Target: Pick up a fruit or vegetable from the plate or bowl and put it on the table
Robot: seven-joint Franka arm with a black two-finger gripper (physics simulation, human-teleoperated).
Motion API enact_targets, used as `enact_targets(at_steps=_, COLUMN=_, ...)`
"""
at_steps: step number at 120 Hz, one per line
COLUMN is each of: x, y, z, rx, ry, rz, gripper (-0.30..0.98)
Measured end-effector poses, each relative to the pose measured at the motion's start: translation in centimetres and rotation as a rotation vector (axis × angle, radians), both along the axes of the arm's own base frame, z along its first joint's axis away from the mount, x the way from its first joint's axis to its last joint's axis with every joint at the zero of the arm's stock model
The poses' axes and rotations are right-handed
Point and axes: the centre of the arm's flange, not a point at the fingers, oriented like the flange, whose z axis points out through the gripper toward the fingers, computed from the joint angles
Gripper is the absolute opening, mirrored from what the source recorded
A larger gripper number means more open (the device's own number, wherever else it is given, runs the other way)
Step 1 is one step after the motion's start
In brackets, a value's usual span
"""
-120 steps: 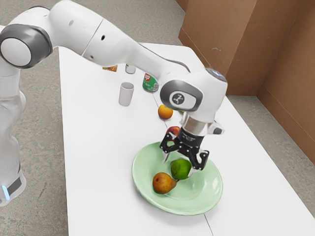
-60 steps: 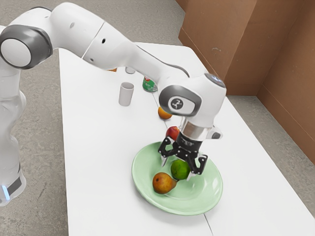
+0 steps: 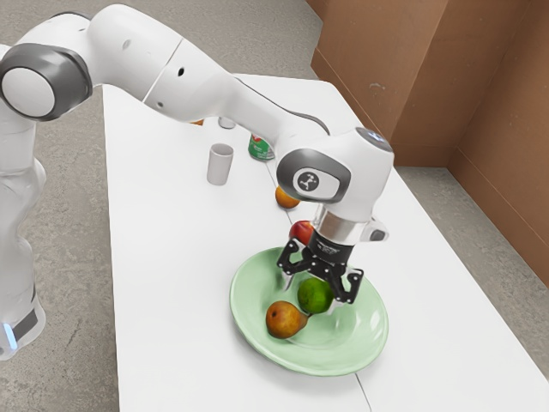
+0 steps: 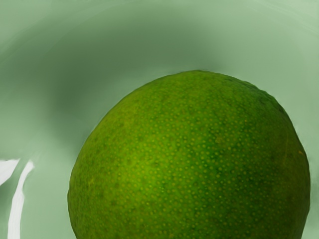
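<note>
The tool (image 3: 311, 292) stands wide, low over the plate, its 2 fingers (image 3: 287, 280) spread about the 1 green fruit (image 3: 314, 297), which sits inside the pale green plate (image 3: 361, 343). From here I see 1 brownish pear (image 3: 283, 320) lying just beside that fruit, also in the plate. Near the rim, beyond the tool, there's 1 red fruit (image 3: 301, 232), then 1 orange (image 3: 286, 197) farther along the white counter (image 3: 171, 257). Well apart from the plate stand 1 upright pale cup (image 3: 220, 165) and 1 green can (image 3: 260, 148), partly hidden by the arm.
</note>
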Motion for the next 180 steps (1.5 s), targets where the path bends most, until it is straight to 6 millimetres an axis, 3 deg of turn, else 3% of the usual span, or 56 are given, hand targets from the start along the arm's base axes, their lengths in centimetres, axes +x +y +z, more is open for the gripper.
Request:
enact_targets(at_steps=144, x=1.2, y=0.8, z=-0.7, rx=-0.001, ry=-0.044, rz=0.015, gripper=0.68)
enact_targets(at_steps=169, x=1.2, y=0.6, z=-0.7, rx=-0.001, ry=-0.050, rz=0.016, gripper=0.34)
enact_targets(at_steps=180, x=1.2, y=0.6, z=-0.5, rx=0.001, ry=-0.054, rz=0.017, gripper=0.29)
